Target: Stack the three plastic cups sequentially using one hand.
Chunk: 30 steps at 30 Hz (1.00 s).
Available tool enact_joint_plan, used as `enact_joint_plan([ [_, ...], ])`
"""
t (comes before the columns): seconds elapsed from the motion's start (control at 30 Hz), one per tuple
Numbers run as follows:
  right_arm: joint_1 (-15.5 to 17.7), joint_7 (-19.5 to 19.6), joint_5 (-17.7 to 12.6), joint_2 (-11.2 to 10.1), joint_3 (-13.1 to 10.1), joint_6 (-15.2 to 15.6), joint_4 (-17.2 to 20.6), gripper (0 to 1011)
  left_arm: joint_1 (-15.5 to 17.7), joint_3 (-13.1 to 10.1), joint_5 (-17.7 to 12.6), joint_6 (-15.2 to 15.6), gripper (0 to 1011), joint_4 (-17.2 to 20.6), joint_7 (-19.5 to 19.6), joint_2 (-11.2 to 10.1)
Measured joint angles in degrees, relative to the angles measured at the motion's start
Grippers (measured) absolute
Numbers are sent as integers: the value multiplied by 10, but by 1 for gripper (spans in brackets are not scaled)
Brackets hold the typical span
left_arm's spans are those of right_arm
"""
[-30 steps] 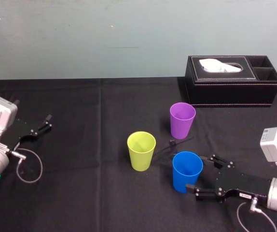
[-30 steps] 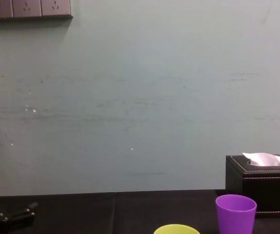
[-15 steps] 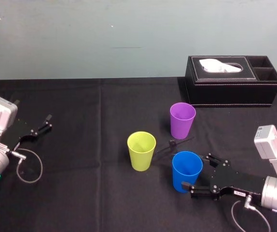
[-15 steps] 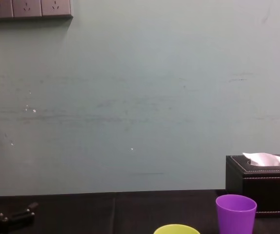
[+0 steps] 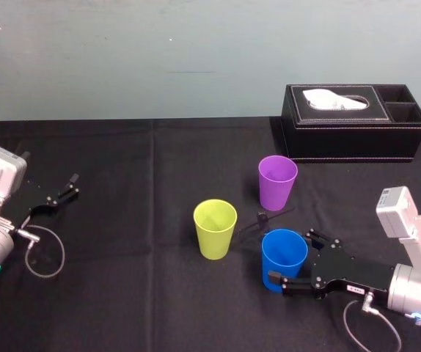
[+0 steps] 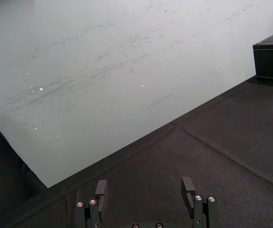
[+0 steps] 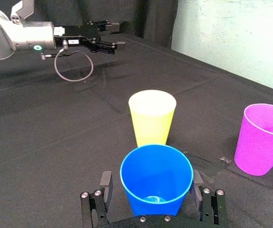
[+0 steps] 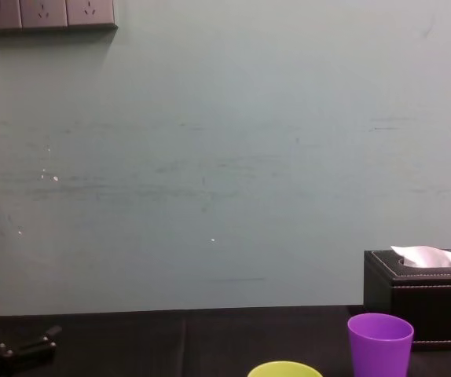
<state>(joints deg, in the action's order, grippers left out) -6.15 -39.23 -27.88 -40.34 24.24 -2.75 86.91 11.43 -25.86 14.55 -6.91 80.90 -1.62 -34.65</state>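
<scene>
Left gripper sits parked by the table's left edge, fingers spread. Green cup stands mid-table, with purple cup behind it and blue cup nearer the front edge. Right gripper has slid leftward. Its spread fingers now flank the blue cup, not yet closed, so the first grasp looks imminent.

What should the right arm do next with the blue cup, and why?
Probably close the fingers on the blue cup. The right gripper straddles it, a finger on each side with small gaps, so nothing holds it yet. The yellow-green cup and purple cup stand apart, unstacked. The left gripper is parked far left.
</scene>
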Motion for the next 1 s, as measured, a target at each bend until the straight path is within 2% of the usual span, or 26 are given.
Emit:
enact_joint_plan([
  [0.33,0,1,1,0,0,0,0,1003,0,0,0,0,1010,0,0,0],
  [0.67,1,0,0,-1,-1,0,0,790,0,0,0,0,1010,0,0,0],
  [1.0,1,-1,0,-1,-1,-1,1,741,0,0,0,0,1010,0,0,0],
])
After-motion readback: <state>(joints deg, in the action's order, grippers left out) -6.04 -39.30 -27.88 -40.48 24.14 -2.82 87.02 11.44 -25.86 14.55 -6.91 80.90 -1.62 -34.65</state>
